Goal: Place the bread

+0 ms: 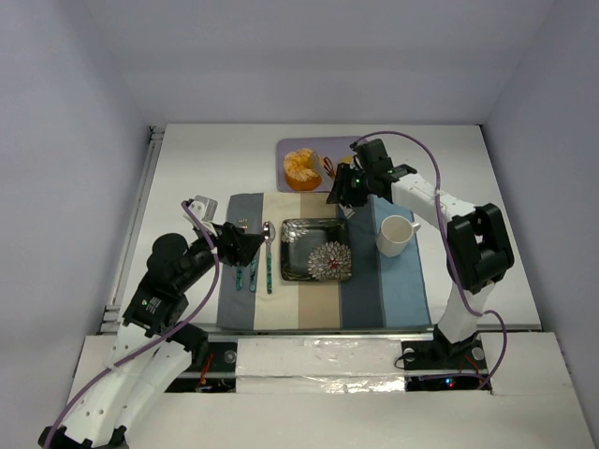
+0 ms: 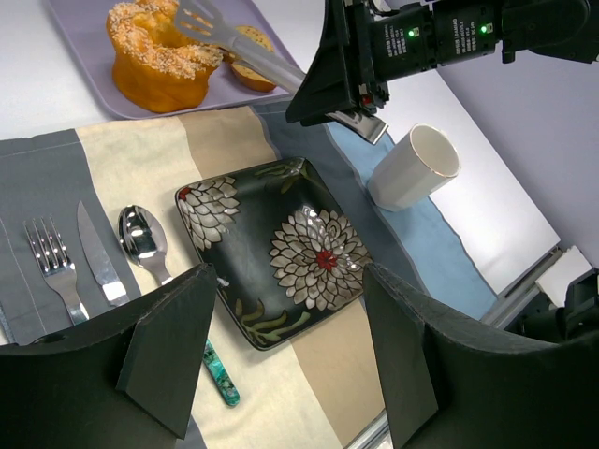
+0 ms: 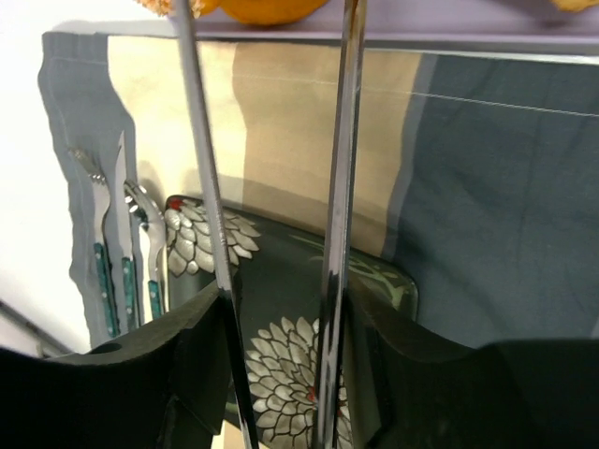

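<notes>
Left gripper (image 2: 290,273) closest to lens: fingers spread wide, nothing between them, hovering over the left side of the striped placemat (image 2: 150,159), above the fork (image 2: 51,262), knife (image 2: 94,253) and spoon (image 2: 140,238). Right gripper (image 3: 290,309) pinches a pair of metal tongs (image 3: 201,168), arms partly squeezed, tips out over the lavender tray (image 2: 80,47). Tray holds the round sesame pastry (image 2: 154,51) and the bread (image 2: 245,77), just beside each other. A tong arm crosses the bread; contact unclear from here. Black floral square plate (image 2: 281,243) sits mid-mat, white cup (image 2: 416,168) upright to its right.
</notes>
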Available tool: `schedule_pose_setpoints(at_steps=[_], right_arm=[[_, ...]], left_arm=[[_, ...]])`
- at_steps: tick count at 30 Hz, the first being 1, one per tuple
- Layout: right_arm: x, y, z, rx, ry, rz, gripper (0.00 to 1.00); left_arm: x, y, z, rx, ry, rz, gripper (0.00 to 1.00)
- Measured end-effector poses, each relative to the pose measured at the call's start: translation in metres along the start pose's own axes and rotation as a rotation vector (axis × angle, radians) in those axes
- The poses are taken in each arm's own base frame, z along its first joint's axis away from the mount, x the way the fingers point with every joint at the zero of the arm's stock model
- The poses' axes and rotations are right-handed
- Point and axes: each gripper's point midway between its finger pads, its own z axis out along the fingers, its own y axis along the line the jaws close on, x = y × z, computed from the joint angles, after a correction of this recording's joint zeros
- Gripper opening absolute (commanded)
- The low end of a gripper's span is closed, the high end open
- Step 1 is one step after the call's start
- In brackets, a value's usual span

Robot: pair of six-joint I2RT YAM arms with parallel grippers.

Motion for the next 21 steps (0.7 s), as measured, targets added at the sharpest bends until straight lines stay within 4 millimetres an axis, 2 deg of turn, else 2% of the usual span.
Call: schedule_pose_setpoints(at_steps=[2, 3, 6, 12, 16, 21], right_arm=[[0.001, 0.002, 0.000, -0.014, 0.007, 0.002, 0.42], [0.001, 0.003, 0.000, -0.018, 0.007, 0.004, 0.36], [0.001, 0.005, 0.000, -0.028, 0.008, 0.006, 0.26], [0.007, 0.003, 0.000, -0.037, 0.003, 0.023, 0.19], [0.002, 0.018, -0.020, -0.085, -0.031, 0.034, 0.17], [-0.009, 0.050, -0.068, -0.202, -0.115, 0.026, 0.17]], left_arm=[[0.000, 0.000, 0.000, 0.000, 0.000, 0.000, 0.61], [0.000, 0.000, 0.000, 0.000, 0.000, 0.001, 0.61], [0.000, 0.000, 0.000, 0.000, 0.000, 0.002, 0.60], [0.000, 0.000, 0.000, 0.000, 0.000, 0.003, 0.60], [0.000, 0.000, 0.000, 0.000, 0.000, 0.003, 0.60], [0.000, 0.000, 0.000, 0.000, 0.000, 0.003, 0.60]])
